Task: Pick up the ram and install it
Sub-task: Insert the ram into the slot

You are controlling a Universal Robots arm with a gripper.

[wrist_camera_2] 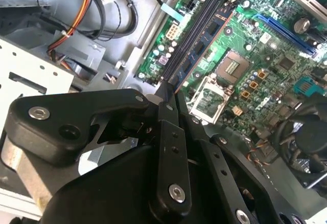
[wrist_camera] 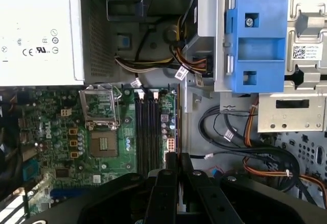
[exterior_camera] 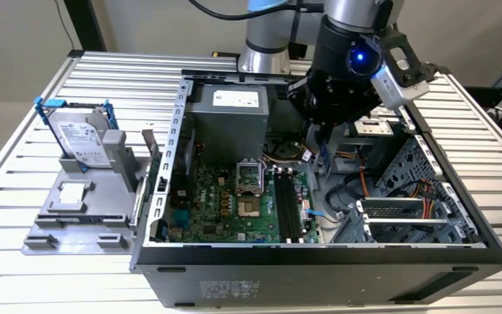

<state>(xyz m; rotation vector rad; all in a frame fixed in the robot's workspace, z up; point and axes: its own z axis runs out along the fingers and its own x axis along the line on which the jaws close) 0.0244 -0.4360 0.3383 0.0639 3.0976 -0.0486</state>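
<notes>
The gripper (wrist_camera_2: 171, 94) has its fingers pressed together on the ram (wrist_camera_2: 203, 49), held edge-down inside the open computer case (exterior_camera: 174, 131). The stick hangs over the green motherboard (wrist_camera: 61, 132), lined up along the black memory slots (wrist_camera: 148, 132) and not yet seated. White printed labels mark the power supply (wrist_camera: 36, 35) and the hard drive (exterior_camera: 81, 137), which stands in a blue bracket on the slatted surface (exterior_camera: 24, 104). A barcode sticker (wrist_camera: 306, 52) is on the drive cage.
</notes>
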